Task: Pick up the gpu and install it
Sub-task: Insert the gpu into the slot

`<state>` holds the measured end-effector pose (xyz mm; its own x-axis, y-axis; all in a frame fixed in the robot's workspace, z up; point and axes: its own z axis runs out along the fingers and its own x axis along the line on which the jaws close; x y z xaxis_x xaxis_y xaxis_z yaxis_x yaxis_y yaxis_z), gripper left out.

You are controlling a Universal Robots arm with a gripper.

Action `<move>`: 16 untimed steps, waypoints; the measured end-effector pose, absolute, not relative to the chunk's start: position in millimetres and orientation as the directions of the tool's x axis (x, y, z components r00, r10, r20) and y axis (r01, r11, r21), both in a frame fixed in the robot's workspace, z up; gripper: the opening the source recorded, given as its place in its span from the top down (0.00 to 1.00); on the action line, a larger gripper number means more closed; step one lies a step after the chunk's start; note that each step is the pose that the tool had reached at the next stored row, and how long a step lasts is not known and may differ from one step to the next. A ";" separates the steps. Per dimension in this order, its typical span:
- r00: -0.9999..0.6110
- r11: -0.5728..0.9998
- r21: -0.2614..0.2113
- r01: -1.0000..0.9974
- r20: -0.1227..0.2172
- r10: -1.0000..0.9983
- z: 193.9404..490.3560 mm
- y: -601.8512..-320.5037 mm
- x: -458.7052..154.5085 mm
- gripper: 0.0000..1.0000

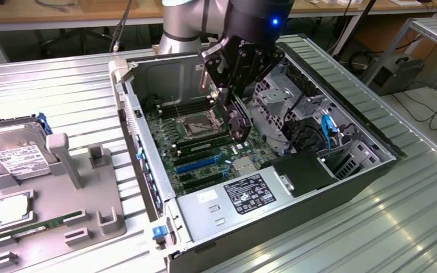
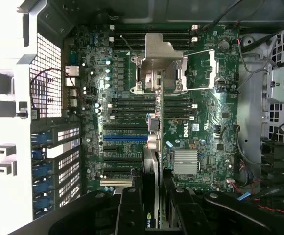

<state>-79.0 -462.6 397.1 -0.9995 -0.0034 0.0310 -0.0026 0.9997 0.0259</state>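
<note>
- The gpu (image 1: 238, 122) hangs on edge over the open computer case (image 1: 136, 108), well above the main board (image 2: 196, 127) and its long slots (image 2: 125, 138).
- Judged from this, the pick-up is done and the installing is in hand. That calls for lining the card's lower edge up with one slot.
- The claw (image 1: 232, 91) is closed on the card's upper edge, one finger on each face.

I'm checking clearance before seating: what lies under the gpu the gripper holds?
The Dell motherboard, with its blue slot nearby. The gpu, edge-on in the gripper, covers the strip of board directly beneath it.
</note>
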 end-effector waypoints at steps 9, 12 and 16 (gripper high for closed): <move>-1.000 1.000 0.026 -0.003 0.031 -0.003 397.0 -462.6 -79.0 0.74; -1.000 1.000 0.026 -0.003 0.031 -0.003 397.0 -462.6 -79.0 0.74; -1.000 1.000 0.026 -0.008 0.028 -0.008 396.9 -462.5 -78.9 0.74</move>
<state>-78.9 -462.5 396.9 -0.9996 -0.0083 0.0284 -0.0075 0.9996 0.0263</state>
